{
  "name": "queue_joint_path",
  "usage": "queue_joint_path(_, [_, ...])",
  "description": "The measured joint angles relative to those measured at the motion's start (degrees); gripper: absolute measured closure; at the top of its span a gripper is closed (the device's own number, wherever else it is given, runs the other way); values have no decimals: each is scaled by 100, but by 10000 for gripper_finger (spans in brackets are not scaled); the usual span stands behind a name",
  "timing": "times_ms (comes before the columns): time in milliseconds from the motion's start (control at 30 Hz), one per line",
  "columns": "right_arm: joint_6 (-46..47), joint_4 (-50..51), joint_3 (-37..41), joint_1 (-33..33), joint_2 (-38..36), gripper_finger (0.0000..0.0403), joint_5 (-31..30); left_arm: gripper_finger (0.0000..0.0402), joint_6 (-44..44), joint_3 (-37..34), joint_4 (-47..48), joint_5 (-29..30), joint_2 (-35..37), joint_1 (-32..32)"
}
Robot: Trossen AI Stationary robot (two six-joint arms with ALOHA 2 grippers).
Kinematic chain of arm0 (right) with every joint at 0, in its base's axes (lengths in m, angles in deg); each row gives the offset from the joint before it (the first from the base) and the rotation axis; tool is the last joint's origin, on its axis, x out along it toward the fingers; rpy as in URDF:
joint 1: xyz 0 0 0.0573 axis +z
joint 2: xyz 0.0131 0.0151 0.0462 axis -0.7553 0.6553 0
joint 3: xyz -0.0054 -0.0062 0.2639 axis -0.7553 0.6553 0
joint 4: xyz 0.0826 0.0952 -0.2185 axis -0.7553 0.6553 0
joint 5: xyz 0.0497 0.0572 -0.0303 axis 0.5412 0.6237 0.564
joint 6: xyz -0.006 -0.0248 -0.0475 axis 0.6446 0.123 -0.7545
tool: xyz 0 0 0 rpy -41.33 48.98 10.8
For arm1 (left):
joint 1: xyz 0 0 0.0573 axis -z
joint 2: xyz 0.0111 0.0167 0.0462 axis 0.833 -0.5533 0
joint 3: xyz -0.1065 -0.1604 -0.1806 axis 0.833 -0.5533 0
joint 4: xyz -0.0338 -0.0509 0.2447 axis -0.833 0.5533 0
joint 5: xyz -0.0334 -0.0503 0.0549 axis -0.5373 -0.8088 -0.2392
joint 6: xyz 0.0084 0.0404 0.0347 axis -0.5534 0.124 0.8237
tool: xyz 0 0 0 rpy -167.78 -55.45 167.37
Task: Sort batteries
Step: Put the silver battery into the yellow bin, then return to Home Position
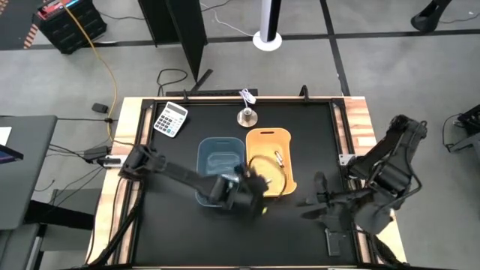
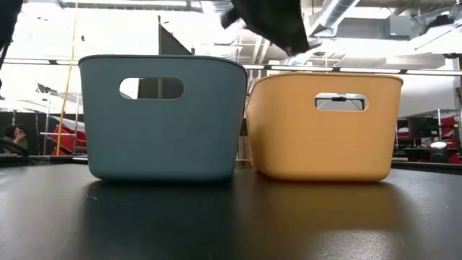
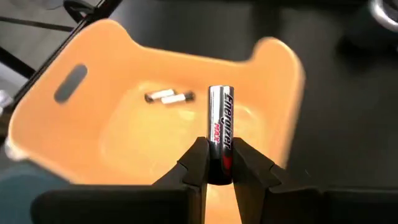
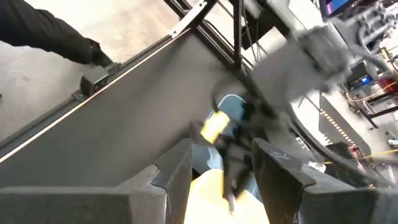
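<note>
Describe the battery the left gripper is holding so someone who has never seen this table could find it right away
On the black table stand two bins side by side, a blue bin and an orange bin. Over the orange bin's near edge hangs the left gripper, shut on the held battery. It is silver and black with Energizer lettering and stands upright, unlike the two small batteries lying flat on the orange bin's floor.

bins (image 1: 220,159) (image 1: 268,146) side by side | two batteries (image 3: 168,97) in right bin | calculator (image 1: 171,118) behind-left

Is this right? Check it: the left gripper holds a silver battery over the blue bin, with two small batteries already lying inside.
One detail is wrong: the left gripper holds the battery over the orange bin, not the blue one. The left wrist view shows two small batteries lying inside.
</note>
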Motion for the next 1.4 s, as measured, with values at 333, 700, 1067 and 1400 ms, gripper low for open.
queue_joint_path(333, [420, 375, 0, 304, -249, 221, -83, 330, 704, 0, -313, -393, 0, -827])
queue_joint_path(700, [466, 510, 2, 282, -232, 221, -180, 173, 953, 0, -296, -305, 75, -690])
queue_joint_path(1067, [822, 484, 2, 160, -472, 223, -177, 233, 1512, -111, -316, 385, 894, -99])
queue_joint_path(1400, [716, -1863, 2407, 83, -1987, 299, -392, 337, 1576, -2177, -1503, 870, 2641, 579])
